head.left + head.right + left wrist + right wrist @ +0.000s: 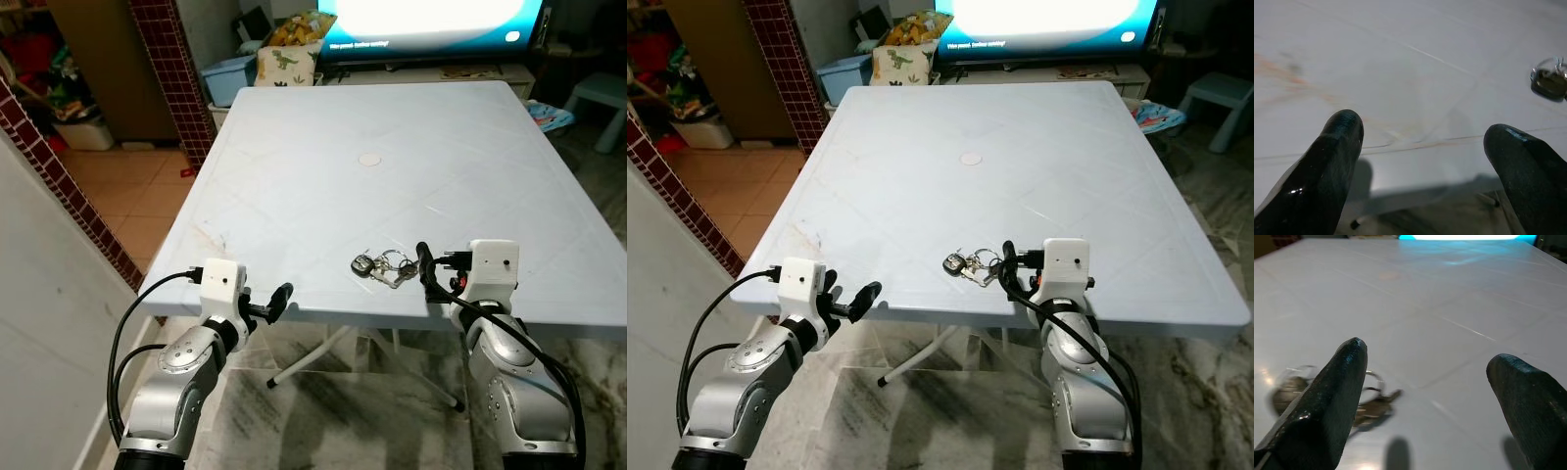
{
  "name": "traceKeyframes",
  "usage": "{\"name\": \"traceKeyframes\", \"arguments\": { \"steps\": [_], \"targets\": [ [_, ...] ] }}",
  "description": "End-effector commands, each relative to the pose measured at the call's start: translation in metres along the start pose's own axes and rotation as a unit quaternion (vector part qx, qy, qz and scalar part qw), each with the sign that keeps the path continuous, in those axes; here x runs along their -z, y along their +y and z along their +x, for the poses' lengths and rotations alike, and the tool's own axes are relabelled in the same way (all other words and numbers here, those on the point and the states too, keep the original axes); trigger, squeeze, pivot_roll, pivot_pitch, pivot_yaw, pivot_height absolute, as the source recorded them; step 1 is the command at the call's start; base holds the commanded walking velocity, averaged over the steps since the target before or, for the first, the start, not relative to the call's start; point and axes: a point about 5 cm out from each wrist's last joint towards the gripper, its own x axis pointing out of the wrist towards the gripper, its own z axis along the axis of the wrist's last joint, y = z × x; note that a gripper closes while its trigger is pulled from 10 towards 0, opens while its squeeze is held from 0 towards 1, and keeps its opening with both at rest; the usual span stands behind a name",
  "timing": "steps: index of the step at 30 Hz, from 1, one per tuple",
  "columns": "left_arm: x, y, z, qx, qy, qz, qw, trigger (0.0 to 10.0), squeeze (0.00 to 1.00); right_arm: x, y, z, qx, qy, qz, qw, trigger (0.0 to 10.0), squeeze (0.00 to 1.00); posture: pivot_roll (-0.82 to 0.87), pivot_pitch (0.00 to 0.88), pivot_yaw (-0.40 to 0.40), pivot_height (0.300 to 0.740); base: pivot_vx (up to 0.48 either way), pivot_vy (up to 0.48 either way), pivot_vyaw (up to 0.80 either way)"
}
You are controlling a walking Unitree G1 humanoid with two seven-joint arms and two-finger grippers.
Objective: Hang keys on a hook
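one bunch of keys (384, 265) on the white surface (323, 176), near its front edge.
right gripper (438, 266) sits just beside the keys, fingers spread, pinching nothing; left gripper (278, 298) hangs at the front edge, well apart from the keys, fingers spread too.

Both silver arms reach forward from the near edge of the scene, elbows bent, white wrist blocks raised. The left gripper (281, 294) sits low on the near left, its two black fingers (1327, 161) spread wide apart and pointing toward the far right. The right gripper (431, 262) sits on the near right, slightly farther forward than the left, its fingers (1332, 401) likewise parted with nothing between them.
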Motion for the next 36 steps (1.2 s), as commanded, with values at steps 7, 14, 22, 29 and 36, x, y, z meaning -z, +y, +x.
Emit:
{"name": "traceKeyframes", "arguments": {
  "steps": [7, 14, 22, 29, 36],
  "targets": [
    [-0.004, -0.017, -0.025, 0.075, -0.001, 0.03, 0.997, 10.0, 0.0, 0.001, 0.019, -0.004, -0.041, 0.006, 0.034, 0.999, 10.0, 0.0, -0.01, 0.078, 0.058, 0.74, 0.0, 0.0, 0.0],
    [-0.002, -0.033, -0.035, 0.144, 0.006, 0.039, 0.989, 10.0, 0.0, 0.001, 0.026, 0.002, -0.032, 0.028, 0.039, 0.998, 10.0, 0.0, 0.01, 0.091, 0.067, 0.74, 0.0, 0.0, 0.0],
    [-0.006, -0.039, -0.031, 0.161, 0.002, 0.05, 0.986, 10.0, 0.0, 0.0, 0.022, 0.015, -0.004, 0.035, 0.048, 0.998, 10.0, 0.0, 0.01, 0.093, 0.068, 0.74, 0.0, 0.0, 0.0],
    [-0.009, -0.041, -0.029, 0.166, -0.004, 0.052, 0.985, 10.0, 0.0, 0.008, 0.013, 0.024, 0.041, 0.076, 0.068, 0.994, 10.0, 0.0, 0.02, 0.092, 0.062, 0.74, 0.0, 0.0, 0.0],
    [-0.009, -0.042, -0.029, 0.165, -0.006, 0.05, 0.985, 10.0, 0.0, 0.014, 0.021, 0.021, 0.014, 0.085, 0.045, 0.995, 10.0, 0.0, 0.01, 0.091, 0.051, 0.74, 0.0, 0.0, 0.0]
  ]
}}
